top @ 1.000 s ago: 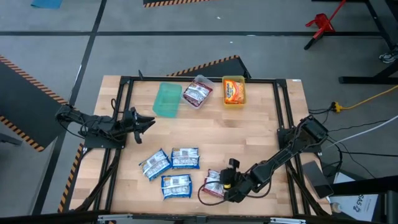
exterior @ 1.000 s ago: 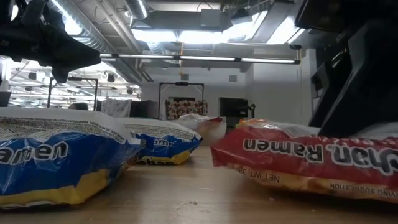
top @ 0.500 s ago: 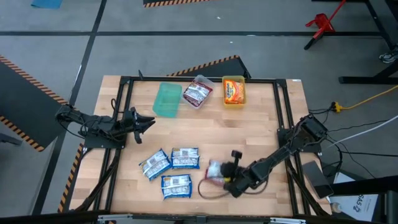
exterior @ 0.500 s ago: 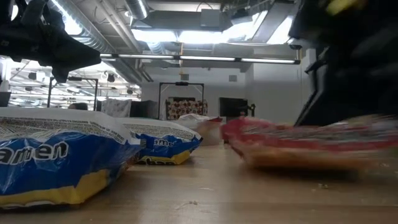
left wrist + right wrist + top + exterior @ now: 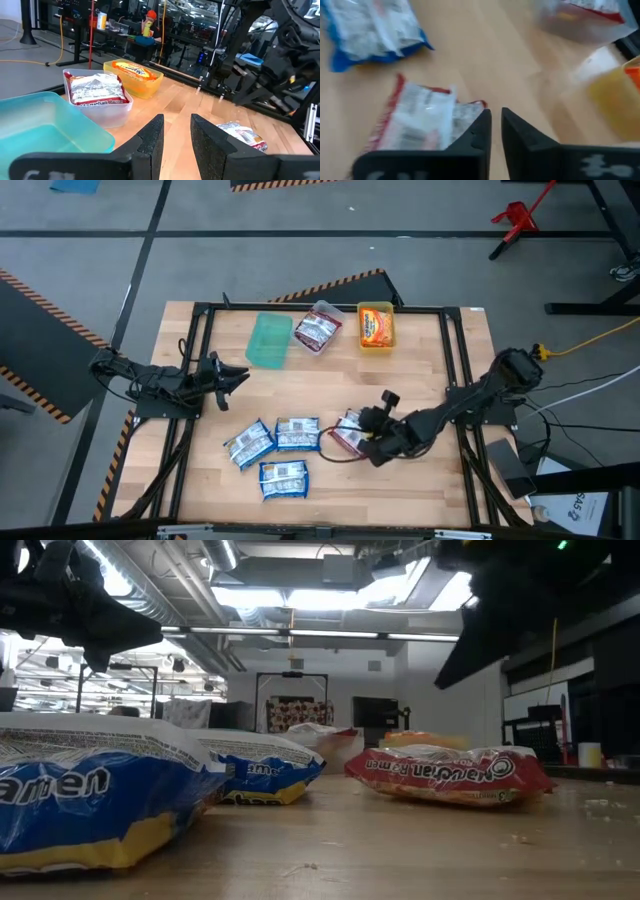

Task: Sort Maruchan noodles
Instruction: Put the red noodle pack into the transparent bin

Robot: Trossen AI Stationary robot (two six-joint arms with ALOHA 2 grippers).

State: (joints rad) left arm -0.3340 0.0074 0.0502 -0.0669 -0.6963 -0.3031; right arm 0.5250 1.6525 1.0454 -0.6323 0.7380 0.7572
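Jaws of the right gripper point(image 5: 362, 430) nearly shut on nothing, above the red packet point(image 5: 348, 432); left gripper point(image 5: 240, 376) parted, holding nothing, at the table's nine o'clock edge. Surface: wooden table point(image 5: 420, 370) in a workshop with ceiling lights; three blue packets point(image 5: 275, 450) at seven o'clock of centre. Change: red packet, formerly nearer six o'clock, now lying closer to centre.
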